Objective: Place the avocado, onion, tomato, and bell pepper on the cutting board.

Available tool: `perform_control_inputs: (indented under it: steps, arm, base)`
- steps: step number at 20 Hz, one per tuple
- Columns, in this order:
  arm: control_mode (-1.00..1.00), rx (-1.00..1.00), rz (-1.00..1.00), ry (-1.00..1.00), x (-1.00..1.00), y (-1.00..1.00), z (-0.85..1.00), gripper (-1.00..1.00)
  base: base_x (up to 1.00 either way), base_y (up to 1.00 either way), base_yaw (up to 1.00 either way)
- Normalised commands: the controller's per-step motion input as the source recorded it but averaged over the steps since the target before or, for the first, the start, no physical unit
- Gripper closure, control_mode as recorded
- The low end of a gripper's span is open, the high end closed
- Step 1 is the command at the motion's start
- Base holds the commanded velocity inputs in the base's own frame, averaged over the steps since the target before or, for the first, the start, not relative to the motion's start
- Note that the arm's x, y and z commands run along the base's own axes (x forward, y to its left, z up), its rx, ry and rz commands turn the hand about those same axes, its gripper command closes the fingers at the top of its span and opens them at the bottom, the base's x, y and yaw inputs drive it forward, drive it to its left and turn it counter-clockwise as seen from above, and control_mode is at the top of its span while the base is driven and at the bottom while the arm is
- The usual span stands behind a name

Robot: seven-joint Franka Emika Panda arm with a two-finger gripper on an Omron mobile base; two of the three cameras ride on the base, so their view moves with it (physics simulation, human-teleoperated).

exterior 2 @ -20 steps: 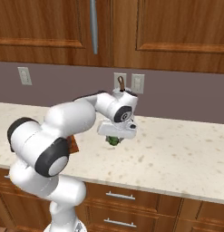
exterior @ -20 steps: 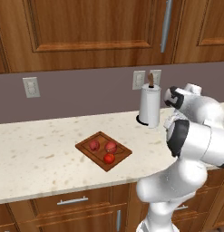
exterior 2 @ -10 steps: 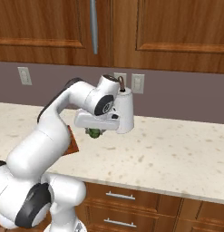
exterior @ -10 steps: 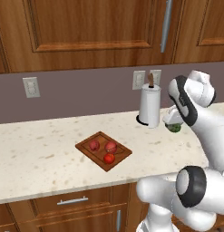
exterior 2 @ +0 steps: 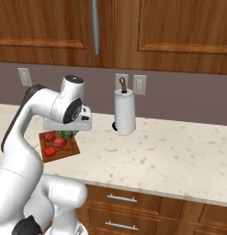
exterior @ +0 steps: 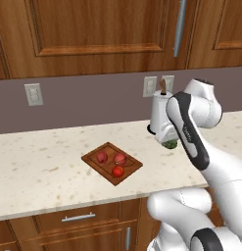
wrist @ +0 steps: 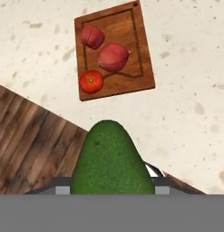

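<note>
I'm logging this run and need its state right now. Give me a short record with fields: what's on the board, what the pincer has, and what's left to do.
on board: tomato, onion, pepper, all inside the board
pincer: shut on avocado, held in the air
avocado position: above the counter, off to the side of the board
nearby: paper towel roll by the wall
left to do: set avocado on board

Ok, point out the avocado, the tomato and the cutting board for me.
avocado [wrist: 111, 161]: hand view, middle of its green skin.
tomato [wrist: 91, 81]: hand view, its glossy top.
cutting board [wrist: 143, 50]: hand view, bare rim by the onion.
</note>
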Motion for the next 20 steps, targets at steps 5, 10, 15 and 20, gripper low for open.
perform_control_inputs:
  steps: [5, 10, 15, 20]
  arm:
    - [-1.00, 0.00, 0.00, -0.20, 0.14, 0.57, 0.21, 1.00]
    - [-1.00, 0.00, 0.00, -0.08, 0.44, 0.44, 0.23, 1.00]
    - [-1.00, 0.00, -0.05, -0.01, 0.40, 0.27, 0.02, 1.00]
    - [-1.00, 0.00, -0.07, 0.03, 0.56, 0.18, -0.03, 1.00]
  base:
    - [0.00, 0.00, 0.00]
    - [0.00, 0.00, 0.00]
    - [0.00, 0.00, 0.00]
    - [0.00, 0.00, 0.00]
